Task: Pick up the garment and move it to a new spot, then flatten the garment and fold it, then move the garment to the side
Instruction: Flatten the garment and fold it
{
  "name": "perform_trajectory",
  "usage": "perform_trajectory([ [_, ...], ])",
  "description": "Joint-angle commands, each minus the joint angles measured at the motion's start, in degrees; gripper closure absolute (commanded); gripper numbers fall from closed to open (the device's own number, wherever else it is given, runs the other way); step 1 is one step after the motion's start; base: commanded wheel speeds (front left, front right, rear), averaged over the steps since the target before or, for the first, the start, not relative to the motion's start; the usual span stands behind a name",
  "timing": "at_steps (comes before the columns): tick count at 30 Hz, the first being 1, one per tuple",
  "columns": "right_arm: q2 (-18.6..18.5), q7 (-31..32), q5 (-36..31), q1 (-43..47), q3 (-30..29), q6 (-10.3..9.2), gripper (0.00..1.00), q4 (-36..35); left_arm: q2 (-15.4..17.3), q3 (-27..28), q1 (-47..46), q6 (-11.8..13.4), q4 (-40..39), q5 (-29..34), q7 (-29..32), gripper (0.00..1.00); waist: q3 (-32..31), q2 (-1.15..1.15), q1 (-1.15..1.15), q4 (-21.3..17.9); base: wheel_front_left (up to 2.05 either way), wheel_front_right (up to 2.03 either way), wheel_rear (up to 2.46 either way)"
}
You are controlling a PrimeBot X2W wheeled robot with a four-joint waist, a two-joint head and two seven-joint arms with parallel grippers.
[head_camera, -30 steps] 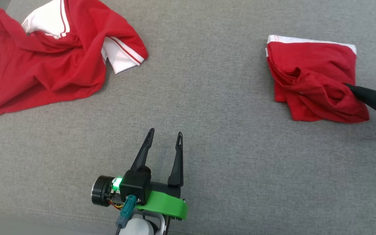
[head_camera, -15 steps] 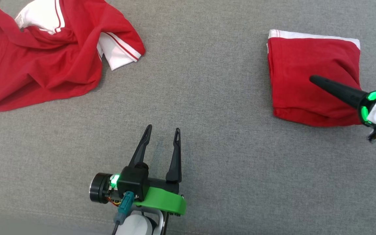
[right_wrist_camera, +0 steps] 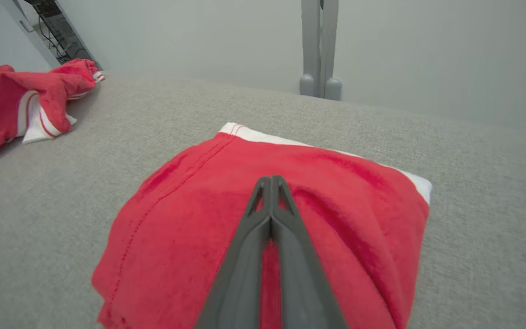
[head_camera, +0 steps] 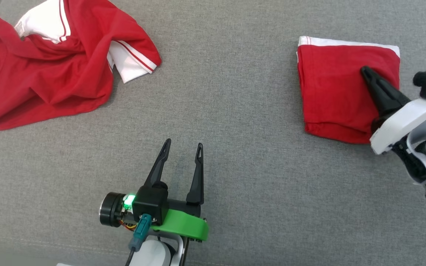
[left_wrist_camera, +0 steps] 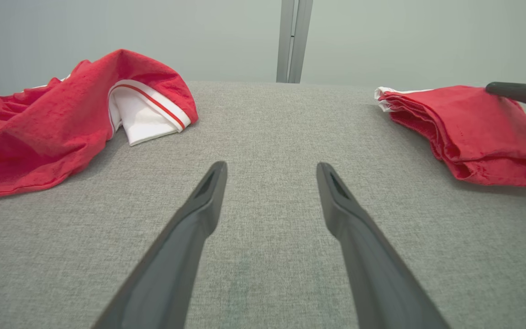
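My right end effector [head_camera: 365, 71] has its two dark fingers pressed together with no cloth between them. In the right wrist view [right_wrist_camera: 270, 180] they lie over the middle of the folded red garment [right_wrist_camera: 190, 205], tips pointing toward its white-trimmed far edge. I cannot tell whether they press on the cloth.

The folded red garment [head_camera: 331, 96] sits flat on the right part of the grey tabletop [head_camera: 235, 111], a neat stacked square.

My left end effector [head_camera: 183, 145] hangs low over bare tabletop near the middle, fingers spread wide and holding nothing [left_wrist_camera: 272, 167].

Well apart, at the far left, a crumpled red garment [head_camera: 50, 74] lies in a heap with its white, red-striped parts turned up.
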Motion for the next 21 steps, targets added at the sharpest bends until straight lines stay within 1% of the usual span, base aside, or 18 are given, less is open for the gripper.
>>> perform_trajectory([
  [1, 1.12, -2.65, -2.65, -1.15, 1.67, 0.01, 1.0, 3.42, 0.15, 0.24, -0.57, -0.29, 0.23, 0.27, -0.01, 0.0, -0.2, 0.0, 0.0, 0.07, 0.0, 0.0, 0.0],
  [3, 2.41, -5.0, -5.54, -2.32, 3.24, -0.02, 1.0, 7.75, 0.15, 0.39, -0.26, -0.38, 0.32, 0.33, -0.01, 0.0, -0.39, 0.0, 0.0, 0.12, 0.0, 0.0, 0.0],
  [5, 4.51, -6.71, -7.7, -3.29, 4.89, -0.02, 1.0, 12.48, 0.15, 0.62, 0.17, -0.31, 0.36, 0.39, -0.01, 0.0, -0.67, 0.0, 0.0, 0.17, 0.0, 0.0, 0.0],
  [10, 8.33, -7.84, -9.48, -3.94, 6.87, -0.02, 1.0, 20.79, 0.15, 0.77, 0.77, -0.31, 0.56, 0.5, -0.01, 0.0, -1.65, 0.0, 0.0, 0.05, 0.0, 0.0, 0.0],
  [12, 9.3, -7.86, -10.68, -4.83, 5.86, -0.02, 1.0, 21.11, 0.15, 1.07, 1.03, -0.22, 0.55, 0.59, -0.01, 0.0, -2.14, 0.0, 0.0, -0.26, 0.0, 0.0, 0.0],
  [15, 10.11, -7.91, -13.14, -4.0, 1.11, -0.03, 1.0, 18.01, 0.15, 1.75, 1.6, -0.1, 0.56, 1.13, -0.01, 0.0, -3.24, 0.0, 0.0, -1.2, 0.0, 0.0, 0.0],
  [16, 10.36, -7.93, -14.01, -3.31, -0.82, -0.02, 0.82, 16.4, 0.15, 1.97, 1.85, -0.15, 0.56, 1.23, -0.01, 0.0, -3.69, 0.0, 0.0, -1.53, 0.0, 0.0, 0.0],
  [17, 10.96, -7.91, -15.31, -1.98, -3.34, -0.02, 0.52, 14.12, 0.16, 2.35, 2.2, -0.18, 0.6, 1.29, -0.01, 0.0, -4.39, 0.0, 0.0, -2.02, 0.0, 0.0, 0.0],
  [18, 11.5, -7.88, -16.27, -0.63, -5.32, -0.02, 0.05, 12.34, 0.16, 2.74, 2.5, -0.18, 0.59, 1.4, -0.01, 0.0, -5.03, 0.0, 0.0, -2.47, 0.0, 0.0, 0.0],
  [19, 12.0, -7.9, -17.57, 0.97, -7.77, -0.02, 0.0, 10.23, 0.16, 3.27, 2.95, -0.18, 0.59, 1.47, -0.01, 0.0, -5.95, 0.0, 0.0, -3.13, 0.0, 0.0, 0.0],
  [21, 13.16, -7.9, -20.06, 4.14, -11.33, -0.02, 0.0, 6.16, 0.15, 4.13, 3.93, -0.2, 0.38, 1.72, -0.01, 0.0, -7.62, 0.0, 0.0, -4.39, 0.0, 0.0, 0.0],
])
